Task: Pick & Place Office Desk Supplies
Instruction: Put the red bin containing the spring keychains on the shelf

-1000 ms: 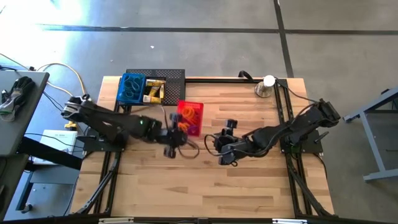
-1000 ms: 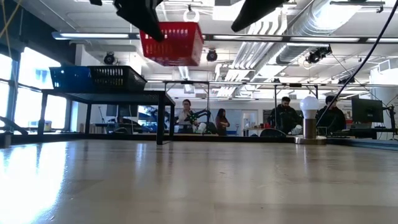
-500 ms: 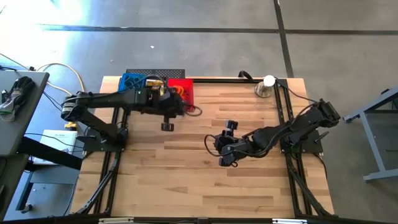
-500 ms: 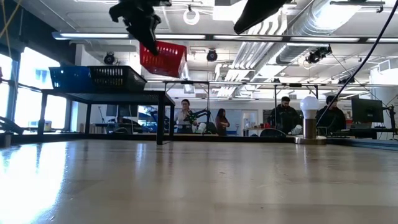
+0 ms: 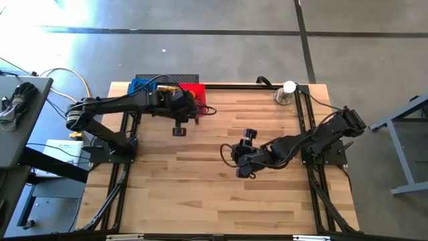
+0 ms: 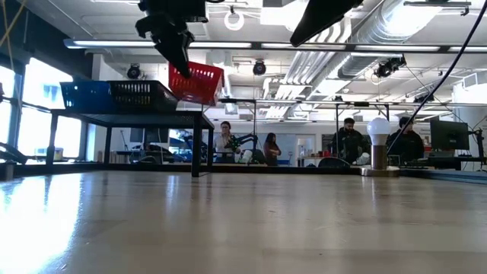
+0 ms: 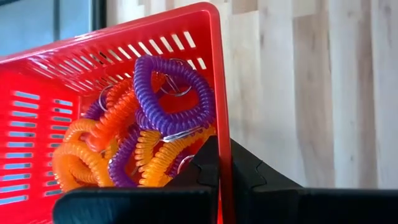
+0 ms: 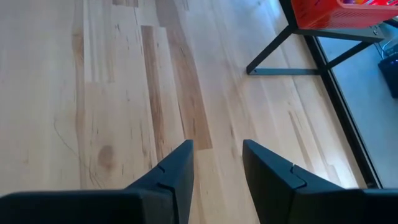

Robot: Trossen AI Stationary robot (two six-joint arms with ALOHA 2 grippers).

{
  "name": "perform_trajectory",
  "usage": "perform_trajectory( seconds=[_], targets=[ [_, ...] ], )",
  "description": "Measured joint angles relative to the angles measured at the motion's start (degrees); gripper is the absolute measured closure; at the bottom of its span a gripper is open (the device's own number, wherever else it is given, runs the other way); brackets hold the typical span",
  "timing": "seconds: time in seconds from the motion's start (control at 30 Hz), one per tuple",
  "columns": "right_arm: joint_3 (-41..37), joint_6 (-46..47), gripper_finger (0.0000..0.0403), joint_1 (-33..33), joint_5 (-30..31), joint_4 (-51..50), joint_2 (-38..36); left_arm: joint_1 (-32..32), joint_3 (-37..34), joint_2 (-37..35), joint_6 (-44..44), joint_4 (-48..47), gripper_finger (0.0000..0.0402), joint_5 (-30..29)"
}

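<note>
A red slotted basket (image 7: 93, 81) holds several coiled elastic loops (image 7: 155, 118) in purple, orange and yellow. My left gripper (image 7: 224, 168) is shut on it at the table's far left, over the right end of the black mesh shelf (image 6: 152, 95). In the high view the basket (image 5: 195, 94) sits beside a blue basket (image 5: 139, 87). My right gripper (image 8: 217, 155) hovers open over bare wood at mid-table (image 5: 229, 155), with nothing between its fingers. My left gripper pinches the red basket's side wall near a corner (image 7: 222, 146), one finger (image 7: 208, 165) inside the basket and the other outside. The fingers come slanting down from above. The basket (image 6: 196, 82) hangs tilted below them, just over the shelf top.
A silver dome with a white ball (image 5: 286, 94) stands at the far right corner. The shelf's black legs (image 8: 273, 53) and the black frame rails (image 5: 304, 127) edge the wood. Open wood lies toward the near edge. People sit in the room beyond the table (image 6: 350, 141).
My left gripper has swung from mid-table toward the far left corner, carrying the red basket over to the black mesh shelf. The basket stays lifted and tilted in the hold. My right gripper has kept its place.
</note>
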Motion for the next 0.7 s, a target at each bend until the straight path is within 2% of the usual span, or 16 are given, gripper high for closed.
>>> perform_trajectory(
  seconds=[0.1, 0.7],
  targets=[
    [0.0, -0.04, 0.0278, -0.01, 0.02, -0.02, 0.0, 1.03, -0.07, 0.0, 0.62, -0.08, 0.0401, 1.63],
    [-0.04, 1.23, 0.0278, -0.01, -0.31, -1.64, 0.0, 4.56, -4.21, -0.45, 1.68, 0.44, 0.0401, 1.57]
  ],
)
